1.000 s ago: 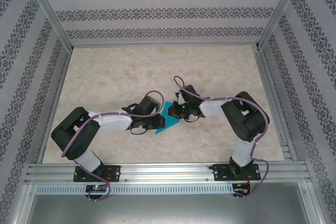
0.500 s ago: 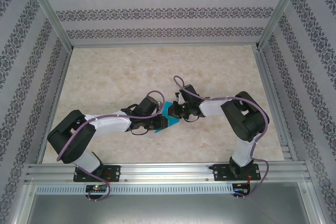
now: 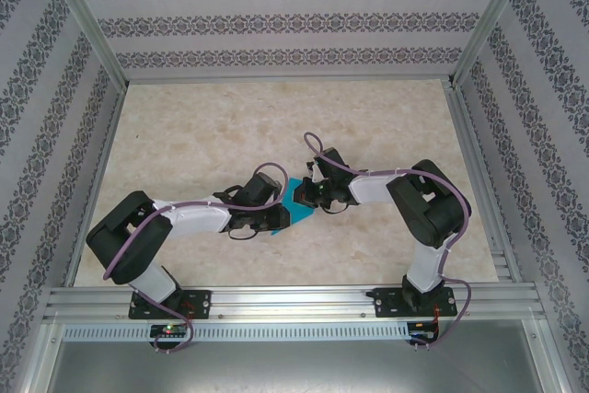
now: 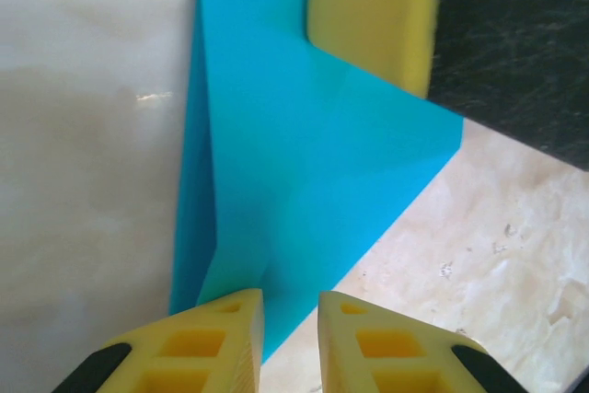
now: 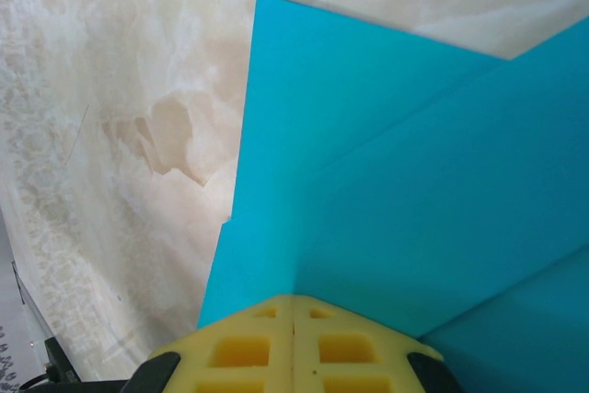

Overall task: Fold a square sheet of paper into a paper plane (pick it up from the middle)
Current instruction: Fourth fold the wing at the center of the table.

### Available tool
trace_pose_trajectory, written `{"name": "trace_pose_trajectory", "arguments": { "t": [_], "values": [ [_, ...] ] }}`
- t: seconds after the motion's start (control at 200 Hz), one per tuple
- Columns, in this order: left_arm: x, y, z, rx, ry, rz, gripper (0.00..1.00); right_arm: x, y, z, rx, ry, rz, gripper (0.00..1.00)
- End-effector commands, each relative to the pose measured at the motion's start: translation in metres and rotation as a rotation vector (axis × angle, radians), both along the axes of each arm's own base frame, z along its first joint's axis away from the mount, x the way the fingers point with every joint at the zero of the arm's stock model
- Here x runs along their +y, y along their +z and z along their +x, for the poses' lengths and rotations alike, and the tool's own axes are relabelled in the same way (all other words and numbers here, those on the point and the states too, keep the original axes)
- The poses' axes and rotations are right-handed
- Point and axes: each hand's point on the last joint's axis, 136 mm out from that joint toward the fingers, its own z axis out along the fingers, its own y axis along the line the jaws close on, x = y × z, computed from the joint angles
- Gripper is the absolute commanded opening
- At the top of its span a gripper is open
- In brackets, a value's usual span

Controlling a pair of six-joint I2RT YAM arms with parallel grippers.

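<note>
Marble-look table (image 3: 202,126), patterned walls round it. Teal square sheet of paper (image 3: 294,209), part-folded w/ creases, sits at table ctr. Left gripper (image 4: 291,310) at its 8 o'clock: fingers slightly apart, paper corner reaching them. Right gripper (image 5: 293,306) at 2 o'clock: fingers pressed together, tips on the paper.

No text, label, brand, number or sign can be read in any view. The paper (image 4: 313,163) is plain teal-blue and carries no print. The walls (image 3: 276,25) bear bands of repeating ornament, not letters. The small boards (image 3: 170,329) at the arm bases are too small to show whether they carry any marking.
</note>
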Motion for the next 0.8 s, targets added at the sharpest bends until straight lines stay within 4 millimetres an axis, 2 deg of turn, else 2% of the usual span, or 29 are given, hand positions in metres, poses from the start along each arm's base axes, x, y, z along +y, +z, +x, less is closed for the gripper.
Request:
{"name": "trace_pose_trajectory", "arguments": {
  "t": [0.0, 0.415, 0.794],
  "values": [
    [0.013, -0.012, -0.010, 0.026, 0.012, 0.062, 0.23, -0.049, -0.072, -0.041, 0.168, -0.032, -0.267, 0.00],
    [0.021, -0.022, -0.022, 0.059, 0.006, 0.070, 0.18, -0.051, -0.076, -0.044, 0.179, -0.028, -0.277, 0.00],
    [0.043, -0.035, -0.041, 0.092, 0.025, 0.111, 0.08, -0.052, -0.078, -0.045, 0.185, -0.027, -0.281, 0.00]
  ]
}}
